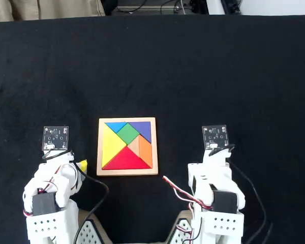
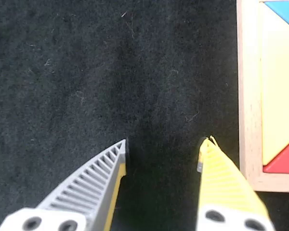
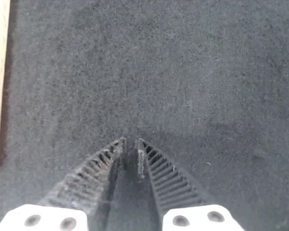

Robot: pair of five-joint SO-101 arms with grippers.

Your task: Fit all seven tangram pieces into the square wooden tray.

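Square wooden tray point(image 1: 127, 172) at the middle of the black cloth table point(image 1: 193, 76), with the two arms folded low on its near side, one off each flank. All seven tangram pieces lie flush inside the tray's rim, and no gap shows between them. A light-blue triangle point(image 1: 115, 125) and a purple triangle point(image 1: 143, 129) run along the far edge, with a green square point(image 1: 127, 133) just beneath them. A large yellow triangle point(image 1: 110, 147) fills the left-arm side and a large red triangle point(image 1: 127, 160) the near edge. An orange parallelogram point(image 1: 147, 151) lines the right-arm side, and a small tan triangle point(image 1: 134, 147) sits between green, red and orange. The left gripper point(image 2: 164, 144) hangs over bare cloth just beside the tray's outer rim, its grey and yellow claw spread with nothing between. The right gripper point(image 3: 131, 142) sits farther off the opposite rim, its claw pressed almost together on nothing. On this layout the fitting looks complete, which would explain why both claws stand clear of the tray, empty.
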